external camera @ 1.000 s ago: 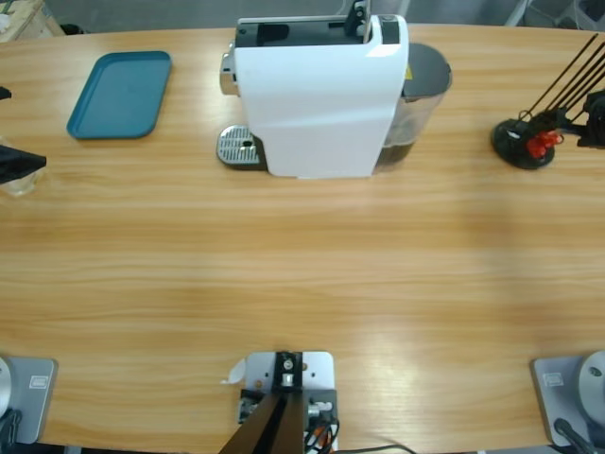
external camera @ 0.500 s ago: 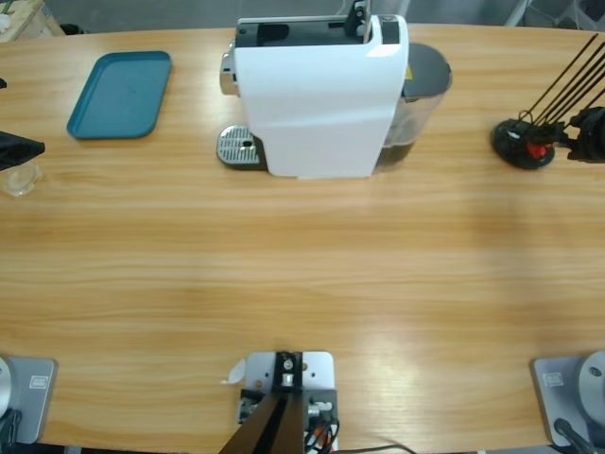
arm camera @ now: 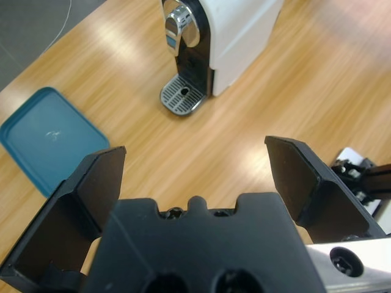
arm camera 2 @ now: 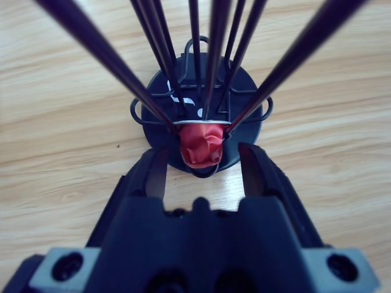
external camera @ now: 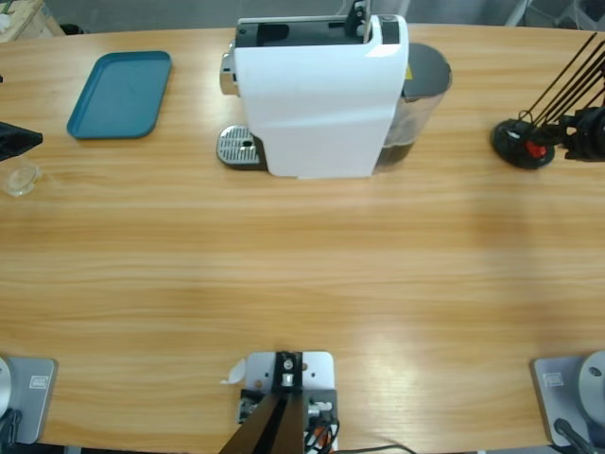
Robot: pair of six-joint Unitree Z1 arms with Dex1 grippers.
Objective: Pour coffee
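Note:
No coffee shows in any view. A white coffee machine (external camera: 317,95) stands at the table's back middle, its metal drip grate (external camera: 238,147) bare; the left wrist view shows the coffee machine (arm camera: 214,43) from afar. A small clear tumbler (external camera: 19,177) stands at the far left edge, seemingly empty. My left gripper (external camera: 16,140) hovers just behind it, open with nothing between its jaws (arm camera: 195,168). At the far right, my right gripper (external camera: 574,132) is open and faces a red capsule (arm camera 2: 201,146) held low in a black wire capsule stand (external camera: 522,142); its jaws stop just short of the capsule.
A teal tray (external camera: 120,93) lies bare at the back left, also seen as the teal tray (arm camera: 46,140) in the left wrist view. A dark water tank (external camera: 421,90) sits on the machine's right side. The stand's black rods (external camera: 567,80) slant up to the right.
The left gripper drew back from above the tumbler, which now stands uncovered. The right gripper shifted slightly beside the capsule stand.

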